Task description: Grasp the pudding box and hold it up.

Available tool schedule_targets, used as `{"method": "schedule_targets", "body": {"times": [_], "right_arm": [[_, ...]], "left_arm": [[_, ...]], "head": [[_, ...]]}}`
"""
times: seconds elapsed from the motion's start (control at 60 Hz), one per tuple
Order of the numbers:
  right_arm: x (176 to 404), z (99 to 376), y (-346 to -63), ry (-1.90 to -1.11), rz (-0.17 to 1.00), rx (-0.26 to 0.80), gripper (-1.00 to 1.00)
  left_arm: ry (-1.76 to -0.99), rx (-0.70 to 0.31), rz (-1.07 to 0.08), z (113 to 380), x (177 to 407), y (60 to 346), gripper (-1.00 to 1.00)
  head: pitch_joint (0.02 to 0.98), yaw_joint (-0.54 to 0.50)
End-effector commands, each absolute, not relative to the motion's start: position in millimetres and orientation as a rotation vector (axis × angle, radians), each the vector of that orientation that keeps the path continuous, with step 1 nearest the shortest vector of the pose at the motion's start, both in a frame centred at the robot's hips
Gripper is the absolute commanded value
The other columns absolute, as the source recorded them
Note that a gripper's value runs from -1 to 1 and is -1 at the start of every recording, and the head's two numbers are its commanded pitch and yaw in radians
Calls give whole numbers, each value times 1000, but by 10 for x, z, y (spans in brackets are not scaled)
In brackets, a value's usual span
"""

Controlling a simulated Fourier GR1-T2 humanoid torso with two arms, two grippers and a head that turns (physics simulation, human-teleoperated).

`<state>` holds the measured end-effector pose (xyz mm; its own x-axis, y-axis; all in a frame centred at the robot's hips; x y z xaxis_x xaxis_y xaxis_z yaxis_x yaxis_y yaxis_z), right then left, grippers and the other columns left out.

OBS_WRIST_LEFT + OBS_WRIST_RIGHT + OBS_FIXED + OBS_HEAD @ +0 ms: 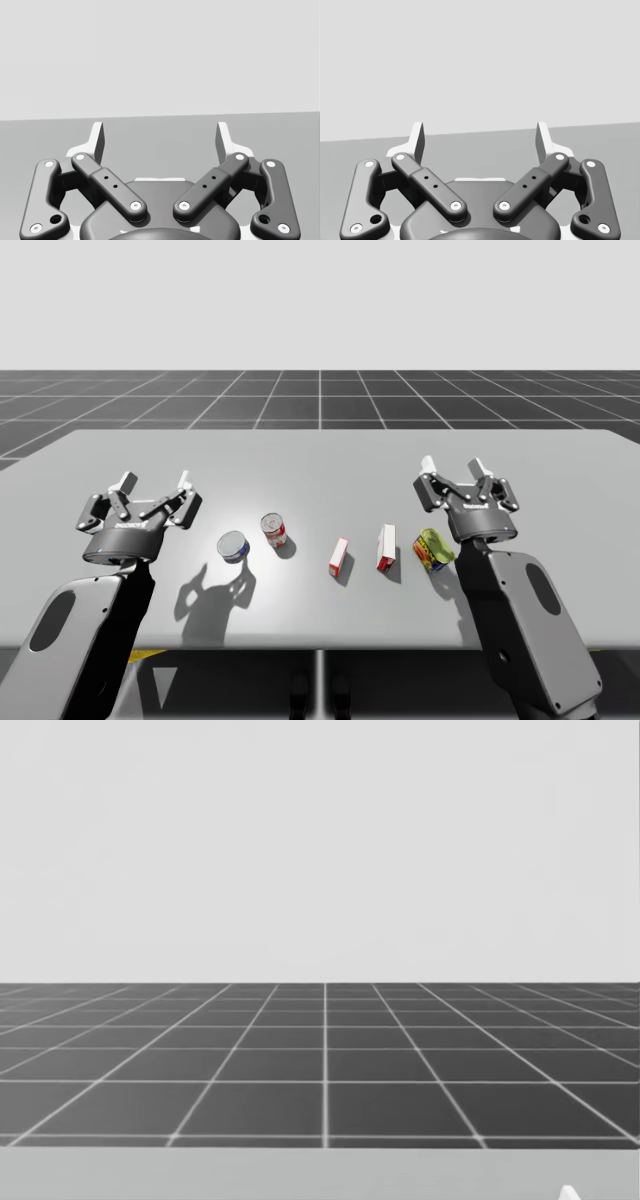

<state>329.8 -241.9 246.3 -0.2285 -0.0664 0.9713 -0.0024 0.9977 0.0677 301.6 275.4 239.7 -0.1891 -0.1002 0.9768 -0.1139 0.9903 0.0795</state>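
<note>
Spread and empty in the high view, my right gripper hangs near the green can; the pudding box, probably the red-and-white one just beside that can, has a look-alike box past it, so I could grab the wrong one. Head view looks beyond the table, so a reach goes unwatched. Wrist views show the right and the left gripper with fingers apart on nothing.

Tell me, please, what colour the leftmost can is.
The leftmost can is blue with a pale top; see the high view.

Sim'd test space, lab-bench style: flat grey table standing on a dark floor ruled w/ a pale square grid running to the far horizon, under a blank pale-grey backdrop; all surfaces uniform & render-smooth, w/ a hard-edged shadow on the near left tabletop
</note>
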Motion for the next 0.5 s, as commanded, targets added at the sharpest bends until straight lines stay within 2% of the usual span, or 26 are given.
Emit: {"method": "schedule_targets", "body": {"times": [0.017, 0.117, 0.217, 0.5], "right_arm": [[3270, 2461, -2400, -1800, -71, 80, -1000], [3277, 2465, -2375, -1802, -65, 72, -1000], [3283, 2467, -2384, -1772, -47, 105, -1000], [3290, 2480, -2384, -1770, -49, 91, -1000]], "left_arm": [[-1765, 167, 11, 2397, 3013, 2753, -1000], [-1769, 171, 20, 2403, 3014, 2763, -1000], [-1768, 172, 21, 2405, 3012, 2766, -1000], [-1764, 183, 3, 2401, 3016, 2752, -1000]], "head": [[92, 11], [108, 10], [166, 3], [478, -24]]}}
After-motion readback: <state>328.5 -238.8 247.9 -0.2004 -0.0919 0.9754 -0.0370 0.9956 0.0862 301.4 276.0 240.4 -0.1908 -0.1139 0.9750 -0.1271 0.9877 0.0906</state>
